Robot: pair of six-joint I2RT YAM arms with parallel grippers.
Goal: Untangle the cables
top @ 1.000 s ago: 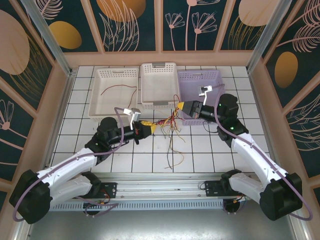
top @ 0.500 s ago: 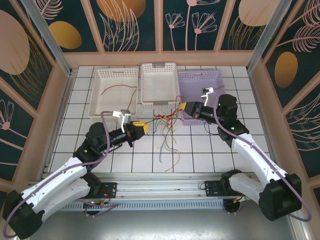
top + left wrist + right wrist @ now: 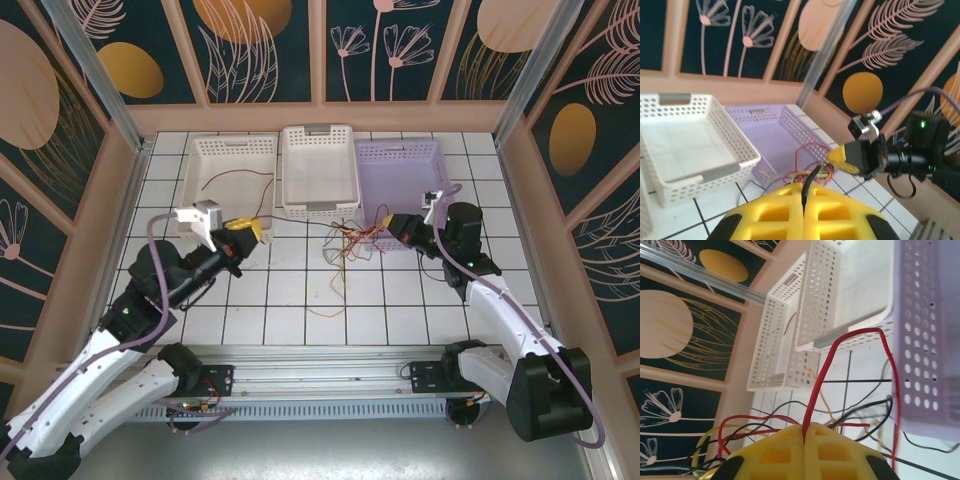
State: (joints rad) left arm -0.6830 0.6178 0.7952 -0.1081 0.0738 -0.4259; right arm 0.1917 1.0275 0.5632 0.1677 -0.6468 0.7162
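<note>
We see the left arm stretched forward from its base, its left end effector [image 3: 243, 231] over the tiled bench [image 3: 290, 300] just in front of the near right corner of the left white basket [image 3: 196, 222]. In the left wrist view its yellow fingers are pressed together [image 3: 804, 194], pinching a black cable [image 3: 811, 176] that rises from the seam between them.

The right arm bends at the elbow and reaches inward. Its right end effector [image 3: 391, 222] points left, close against the near wall of the purple basket [image 3: 400, 148]. From the right wrist camera we see its fingers closed [image 3: 804, 432] on a red cable [image 3: 816, 385], which arcs up and over towards the purple wall.

The tangled cables [image 3: 348, 240], red, black and yellow, hang above the tiles between the two end effectors, nearer the right one, just in front of the gap between the middle white basket [image 3: 318, 211] and the purple one. Loose ends trail towards the near edge. A single red strand [image 3: 237, 179] lies inside the left white basket.

Bare tiles run from the tangle to the front rail and out to the left, with the wooden side walls on either side of the arms
</note>
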